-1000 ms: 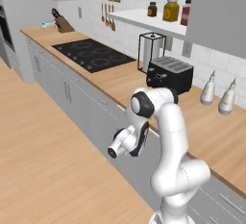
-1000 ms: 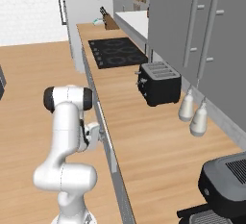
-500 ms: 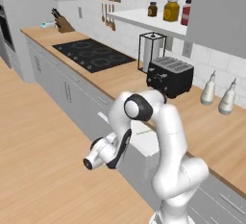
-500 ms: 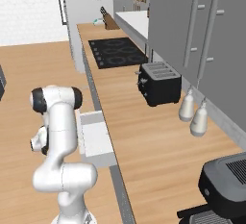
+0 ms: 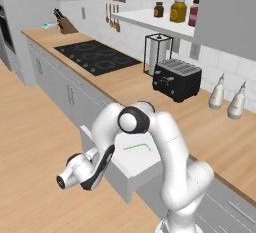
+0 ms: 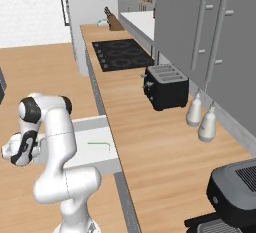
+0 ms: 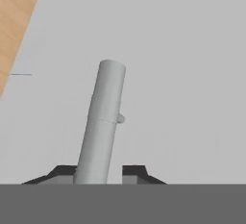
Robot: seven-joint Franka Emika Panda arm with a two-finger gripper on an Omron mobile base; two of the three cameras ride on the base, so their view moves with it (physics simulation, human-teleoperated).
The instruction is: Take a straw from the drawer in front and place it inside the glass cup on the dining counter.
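Before drawer (image 5: 131, 169) | arm bent low | pincer (image 7: 98, 172) straddles handle (image 7: 102, 122), grip unclear

Bright even rendered light, soft faint shadows, slightly blurry, no glare

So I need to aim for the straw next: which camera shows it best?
The right base view: the straw lies unobstructed on the open drawer floor. The left base view shows the same straw partly crowded by the arm. The hand view faces the drawer handle instead.
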